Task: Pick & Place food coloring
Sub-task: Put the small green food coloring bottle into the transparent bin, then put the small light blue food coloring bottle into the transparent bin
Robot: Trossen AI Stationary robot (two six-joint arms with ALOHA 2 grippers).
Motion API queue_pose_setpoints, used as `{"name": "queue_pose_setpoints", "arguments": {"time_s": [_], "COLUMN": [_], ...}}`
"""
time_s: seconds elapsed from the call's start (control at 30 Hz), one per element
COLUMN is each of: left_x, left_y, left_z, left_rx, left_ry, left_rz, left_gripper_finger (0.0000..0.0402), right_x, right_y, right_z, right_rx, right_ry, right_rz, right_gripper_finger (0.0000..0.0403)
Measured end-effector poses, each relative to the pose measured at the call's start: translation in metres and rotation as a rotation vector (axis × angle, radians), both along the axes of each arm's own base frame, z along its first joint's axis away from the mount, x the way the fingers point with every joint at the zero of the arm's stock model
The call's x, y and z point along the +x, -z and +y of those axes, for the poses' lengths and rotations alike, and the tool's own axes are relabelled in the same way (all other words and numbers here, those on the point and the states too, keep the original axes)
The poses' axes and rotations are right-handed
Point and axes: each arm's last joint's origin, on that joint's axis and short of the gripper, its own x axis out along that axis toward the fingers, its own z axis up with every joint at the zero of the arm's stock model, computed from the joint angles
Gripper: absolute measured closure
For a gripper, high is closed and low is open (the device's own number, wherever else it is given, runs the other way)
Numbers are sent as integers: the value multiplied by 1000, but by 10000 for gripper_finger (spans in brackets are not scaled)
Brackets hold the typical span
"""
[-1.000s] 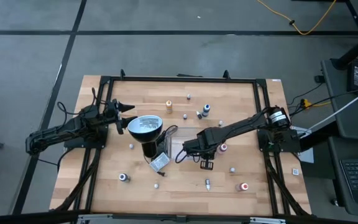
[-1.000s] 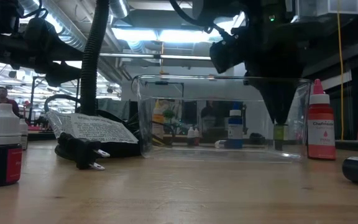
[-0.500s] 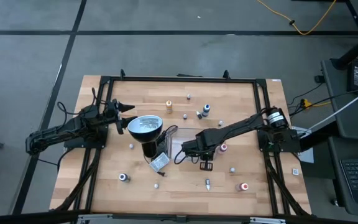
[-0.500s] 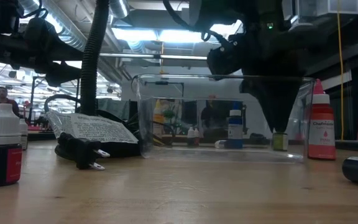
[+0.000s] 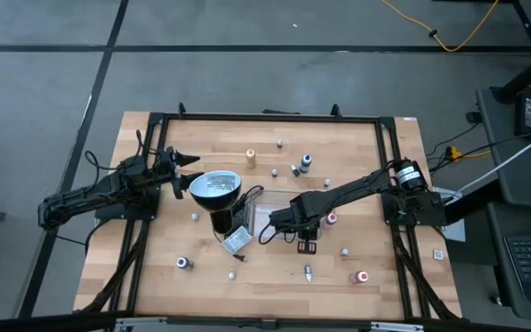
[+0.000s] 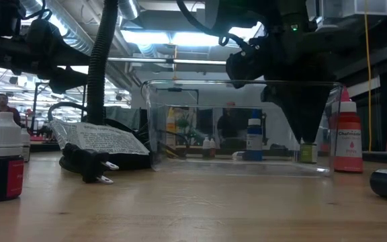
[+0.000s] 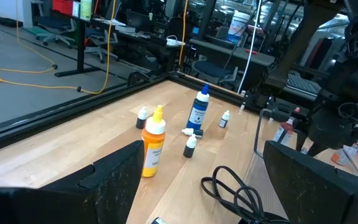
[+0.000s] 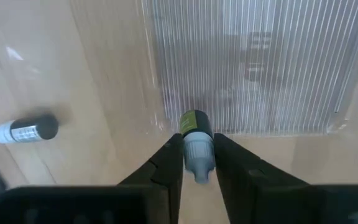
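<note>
My right gripper [image 8: 197, 163] points straight down inside the clear plastic tray [image 6: 180, 134], near one end of it, opening around a tiny olive-green food coloring bottle [image 8: 195, 124] with a grey cap. In the low view the bottle [image 6: 308, 153] stands under the tapered fingers. Other food coloring bottles are scattered on the wooden table: an orange one [image 5: 251, 156], a blue one [image 5: 305, 163] and a red one [image 5: 331, 219]. My left gripper [image 7: 204, 148] waits open and level at the table's left side, beside the lamp. My right gripper is letting go of the bottle's grey cap [image 8: 197, 152] between its two fingers. The fingers come from above, pointing down. The bottle stands upright with its base on the tray's ribbed floor [image 8: 253, 68].
A black lamp with a round silvery head [image 5: 215, 189] stands left of the tray, its plug and paper tag [image 6: 89, 165] lying near it. A dark bottle [image 8: 27, 129] lies on the wood outside the tray. More bottles [image 5: 362, 277] dot the near part of the table.
My right gripper has sunk a little inside the tray with the olive bottle. The bottle hung just above the tray floor a second ago and now stands on it.
</note>
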Motion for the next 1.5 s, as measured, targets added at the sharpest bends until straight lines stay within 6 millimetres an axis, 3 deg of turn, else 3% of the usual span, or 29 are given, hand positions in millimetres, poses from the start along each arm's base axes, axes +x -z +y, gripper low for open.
{"name": "queue_pose_setpoints", "arguments": {"time_s": [0.33,0.73,1.23,1.5], "left_x": [0,0,0,0], "left_y": [0,0,0,0], "left_z": [0,0,0,0], "left_rx": [-1,-1,0,0], "left_ry": [0,0,0,0], "left_rz": [0,0,0,0], "left_gripper_finger": [80,80,80,80], "right_x": [3,-4,-34,-53], "right_y": [-5,-44,-98,-127], "right_z": [0,-13,-36,-42], "right_rx": [5,17,-132,-106], "right_ry": [2,122,613,844], "right_rz": [-15,-79,-193,-271], "right_gripper_finger": [255,257,257,256]}}
